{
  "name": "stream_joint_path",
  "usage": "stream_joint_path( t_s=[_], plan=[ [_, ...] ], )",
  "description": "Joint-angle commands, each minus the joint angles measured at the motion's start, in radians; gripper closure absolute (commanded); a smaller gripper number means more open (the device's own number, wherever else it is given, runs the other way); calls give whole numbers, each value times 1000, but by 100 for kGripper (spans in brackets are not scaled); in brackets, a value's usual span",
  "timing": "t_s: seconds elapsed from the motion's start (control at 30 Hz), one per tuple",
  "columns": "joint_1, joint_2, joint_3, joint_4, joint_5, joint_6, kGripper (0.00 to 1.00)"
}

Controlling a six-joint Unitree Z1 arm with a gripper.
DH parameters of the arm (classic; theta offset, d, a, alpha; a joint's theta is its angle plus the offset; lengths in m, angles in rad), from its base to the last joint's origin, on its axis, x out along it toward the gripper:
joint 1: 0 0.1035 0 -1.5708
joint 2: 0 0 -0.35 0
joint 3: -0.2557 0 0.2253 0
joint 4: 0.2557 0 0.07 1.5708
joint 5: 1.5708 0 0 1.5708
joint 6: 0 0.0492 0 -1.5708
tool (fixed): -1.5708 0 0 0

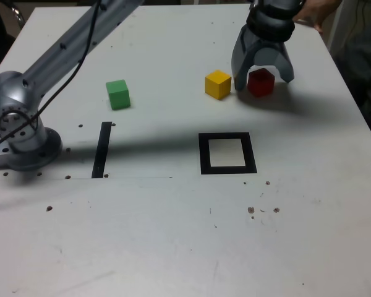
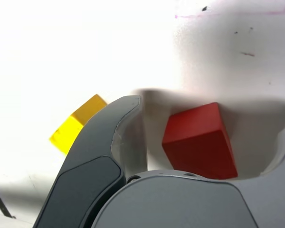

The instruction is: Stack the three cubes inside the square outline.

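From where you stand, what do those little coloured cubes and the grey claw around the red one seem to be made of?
The red cube, yellow cube and green cube look like painted wood or foam: flat matte faces, no shine, slightly soft edges. I cannot tell which. The end effector looks like moulded grey plastic: smooth curved shells with a dull sheen and a visible seam in the wrist view.

White table (image 1: 173, 247) bears green cube (image 1: 118, 94), yellow cube (image 1: 217, 83), red cube (image 1: 261, 81), square outline (image 1: 227, 153), strip (image 1: 102, 150).

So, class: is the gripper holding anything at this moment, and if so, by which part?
Nothing is held. The gripper is open, its jaws astride the red cube, which sits on the table with gaps on both sides.
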Motion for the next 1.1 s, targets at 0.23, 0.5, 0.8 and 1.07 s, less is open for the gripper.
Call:
stream_joint_path(
  t_s=[0.23,0.5,0.8,1.07],
  plan=[
    [7,13,-24,21,-5,-3,16],
    [4,17,-21,21,-5,-15,48],
    [-1,16,-23,20,-3,-11,70],
    [-2,14,-22,22,-6,-9,71]
  ],
)
